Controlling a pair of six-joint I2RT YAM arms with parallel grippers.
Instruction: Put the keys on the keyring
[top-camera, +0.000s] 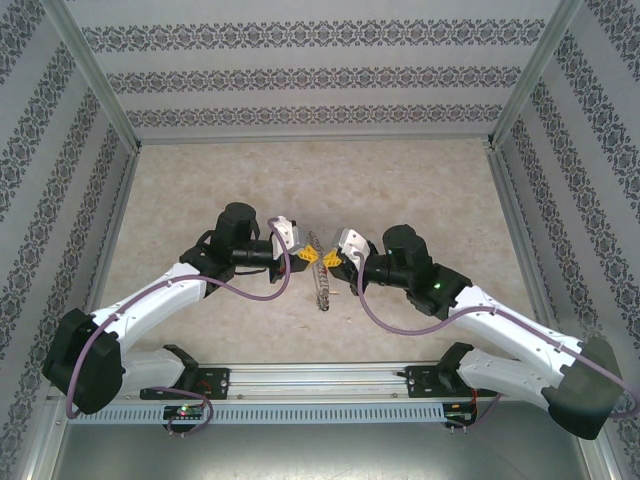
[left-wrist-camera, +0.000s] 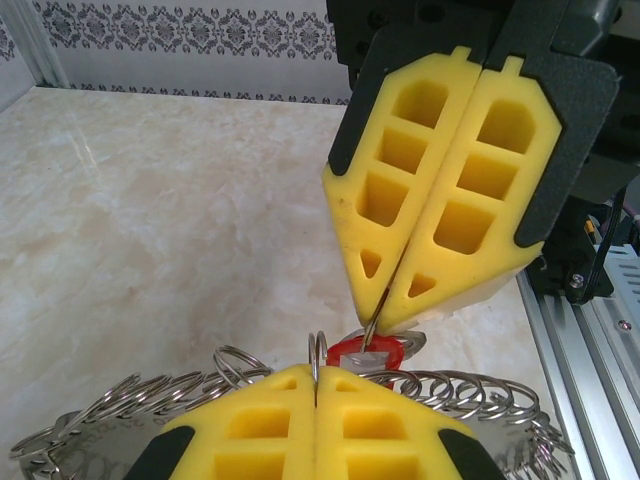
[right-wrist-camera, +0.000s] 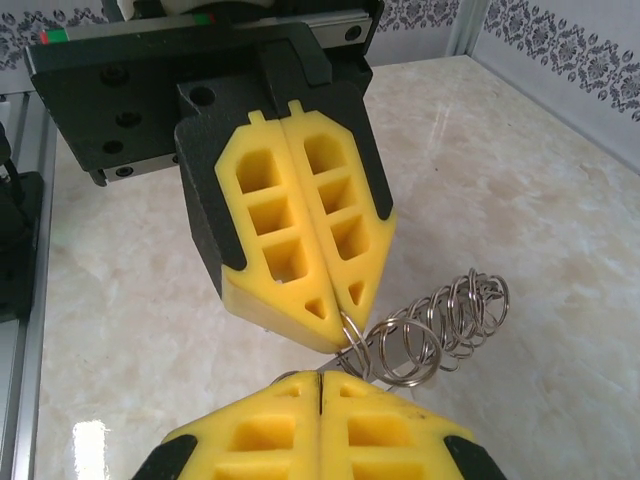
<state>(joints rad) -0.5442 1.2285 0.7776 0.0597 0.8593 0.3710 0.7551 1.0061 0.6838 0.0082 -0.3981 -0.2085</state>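
- While both arms meet mid-frame, I see my left gripper (right-wrist-camera: 338, 310) clamped on the keyring (right-wrist-camera: 440, 325).
- My right gripper (left-wrist-camera: 385, 305) pinches a ring of that same keyring.

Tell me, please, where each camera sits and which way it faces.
Top external: above and behind the bases, looking down at the table; both arms, left claw, right claw.
Left wrist: on the left arm, facing the right claw; own claw at bottom.
Right wrist: on the right arm, facing the left claw; own claw at bottom.
Shared: both wrist views show the keyring.
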